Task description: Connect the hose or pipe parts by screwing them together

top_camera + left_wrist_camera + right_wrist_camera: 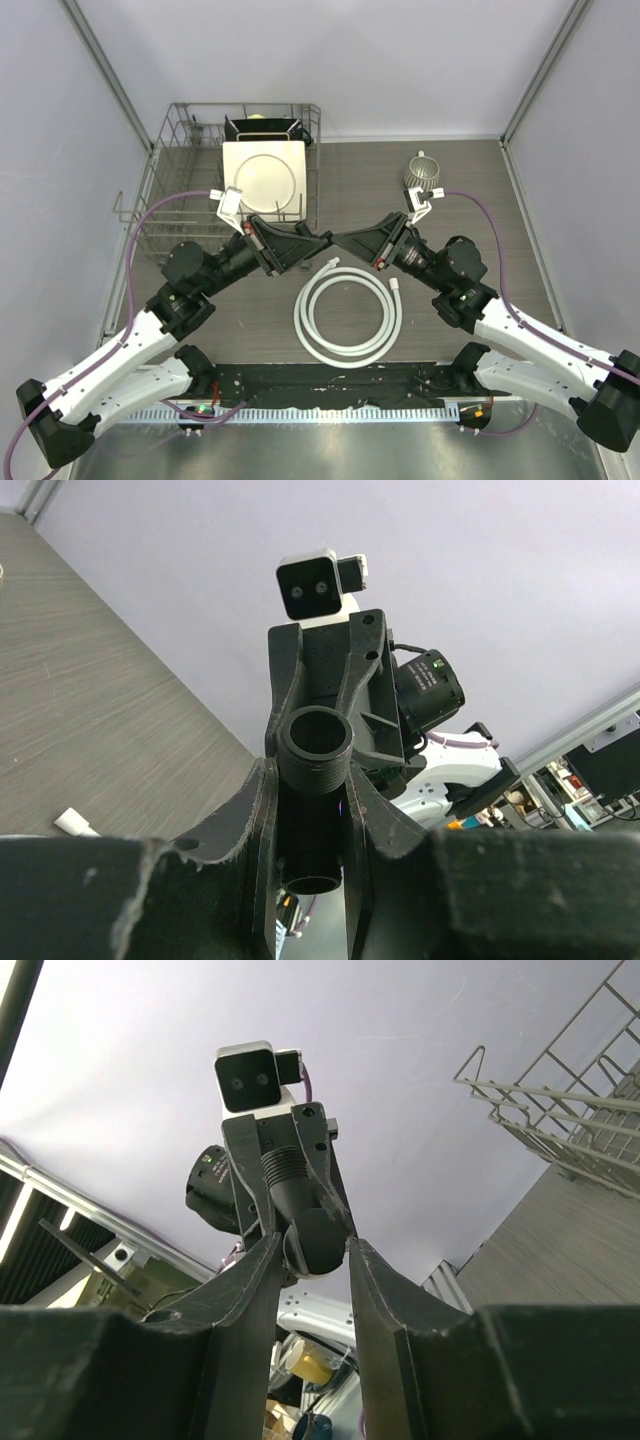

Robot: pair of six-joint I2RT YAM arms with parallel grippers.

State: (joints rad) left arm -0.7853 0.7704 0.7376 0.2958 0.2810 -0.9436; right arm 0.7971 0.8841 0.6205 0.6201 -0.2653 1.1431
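**A:** Top external view first: how far along is this?

**B:** Early, I'd say. Nothing is screwed together yet. The white hose lies coiled in about two loops on the table, below and just nearer than the two sets of fingertips, and neither arm touches it.

**A:** And the other part?

**B:** The black T-shaped fitting is up in the air, right where the two arms meet tip to tip. The left gripper is pressed tight on its body, and an open threaded end sticks out just past the fingertips.

**A:** Does the right arm have it too?

**B:** The right gripper comes at it from the opposite side. Its wrist view shows the fitting's rounded end sitting between its fingers, and both pads are still closing on it. So I judge that the right arm is about to pinch the piece the left one holds, which looks like a handover or a regrip.

**A:** What is left, then?

**B:** Nearly all of it. One arm has to let go of the fitting and go down for an end connector, which lies free below the right gripper's fingers. Then that connector must be lined up with the threaded end and turned on.
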